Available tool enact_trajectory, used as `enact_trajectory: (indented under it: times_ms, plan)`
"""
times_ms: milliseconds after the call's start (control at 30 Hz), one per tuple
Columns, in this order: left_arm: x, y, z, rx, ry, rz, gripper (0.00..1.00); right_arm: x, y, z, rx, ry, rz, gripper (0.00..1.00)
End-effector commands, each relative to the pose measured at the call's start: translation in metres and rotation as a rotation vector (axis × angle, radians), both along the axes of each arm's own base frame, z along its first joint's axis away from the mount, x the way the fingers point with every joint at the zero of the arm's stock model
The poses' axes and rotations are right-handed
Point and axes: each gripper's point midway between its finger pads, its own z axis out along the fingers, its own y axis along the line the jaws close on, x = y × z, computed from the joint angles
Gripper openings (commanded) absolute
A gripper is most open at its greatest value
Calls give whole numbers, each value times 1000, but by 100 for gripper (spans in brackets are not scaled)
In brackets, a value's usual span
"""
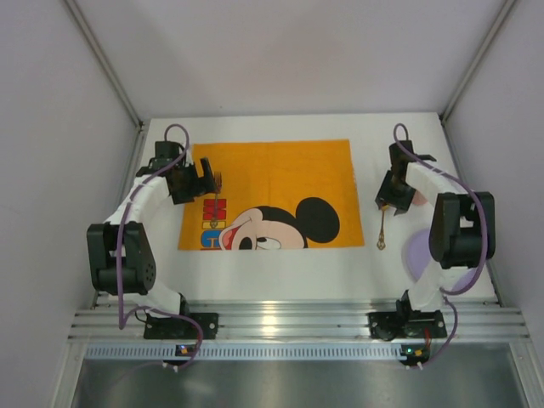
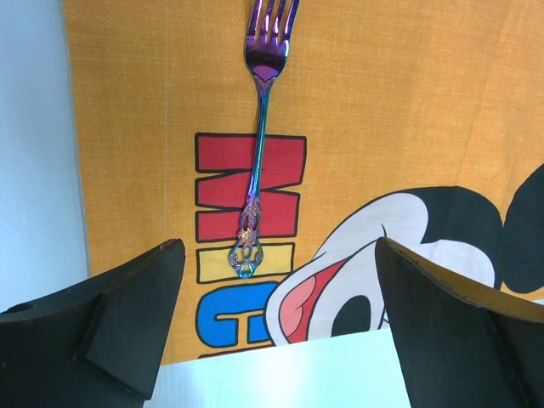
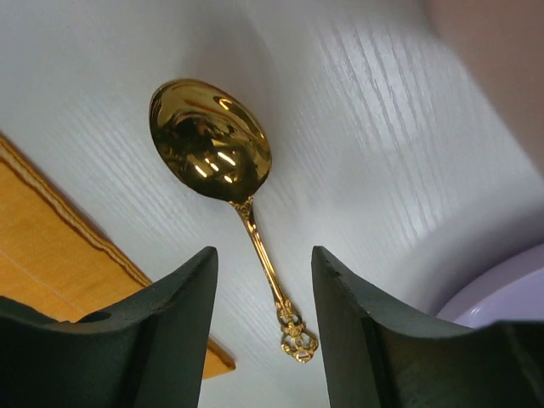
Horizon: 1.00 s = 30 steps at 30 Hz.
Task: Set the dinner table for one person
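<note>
The dinner table (image 1: pixel 280 270), a large plain white matte tabletop, fills the floor of the booth in front of both arm bases. An orange cloth placemat (image 1: pixel 280 170) printed with Mickey Mouse lies flat across its middle. As a work surface the table looks rigid, level and smooth, so it will not give under a descending finger, and it is nothing to take hold of. The grasping belongs to what lies on it.

A polished gold metal spoon (image 3: pixel 217 149) lies flat on the bare white surface just right of the placemat, with its bowl away from the arm. The right gripper (image 3: pixel 263 255) hangs over the handle. Its jaws are partly drawn in on either side of the thin shaft and show a gap on both sides, pinching nothing. The spoon is probably light, stiff and slick, and it sits low against a hard top. The narrow shaft between bowl and ornate end seems the best hold.

The left gripper (image 2: pixel 278 246) is spread wide above an iridescent purple-blue fork (image 2: pixel 258 144) lying on the placemat's left part. A pale lilac plate (image 3: pixel 501 293) sits near the table's right edge.
</note>
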Motion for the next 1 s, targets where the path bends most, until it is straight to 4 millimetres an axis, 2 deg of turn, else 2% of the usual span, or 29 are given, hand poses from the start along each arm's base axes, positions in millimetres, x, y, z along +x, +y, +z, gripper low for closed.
enact_trajectory:
  times_ms: [0, 267, 333, 367, 400, 467, 500, 567, 633, 700, 767, 800, 833, 867, 933, 967]
  plan:
    - [-3, 4, 11, 29, -33, -20, 99, 8, -6, -17, -3, 35, -1, 49]
    - [-2, 7, 12, 56, -34, -23, 99, 0, -3, -29, -5, 59, 28, 46]
    - [1, 7, 10, 52, -29, -22, 99, -3, -3, -34, -4, 67, 30, 41]
    - [1, 7, 10, 52, -25, -24, 99, -6, -2, -38, 2, 73, 32, 38]
    - [2, 7, 9, 54, -24, -26, 99, -7, -1, -40, 5, 81, 34, 30]
    - [6, 9, 12, 59, -30, -23, 99, -9, 0, -43, 8, 84, 36, 20]
    - [6, 8, 9, 59, -19, -28, 99, -10, 1, -45, 9, 89, 38, 10]
    - [10, 8, 13, 56, -27, -25, 99, -12, 0, -47, 5, 94, 45, 0]
    - [12, 6, 13, 46, -24, -25, 99, -13, -1, -47, -6, 100, 55, 0]
    - [14, 5, 15, 38, -33, -25, 99, -10, -1, -40, -20, 82, 64, 0]
    - [15, 4, 18, 33, -41, -23, 99, -2, -3, -24, -58, 58, 83, 0]
    - [15, 4, 18, 31, -41, -23, 99, 2, 1, -11, -71, 31, 102, 0]
    - [15, 4, 18, 30, -42, -21, 99, 15, 3, 5, -85, -12, 111, 0]
    - [14, 4, 20, 28, -48, -21, 99, 16, 6, 15, -88, -17, 123, 0]
    - [13, 3, 18, 24, -47, -18, 99, 32, 23, 46, -87, -94, 159, 0]
    - [12, 2, 20, 22, -51, -19, 99, 32, 30, 55, -87, -97, 177, 0]
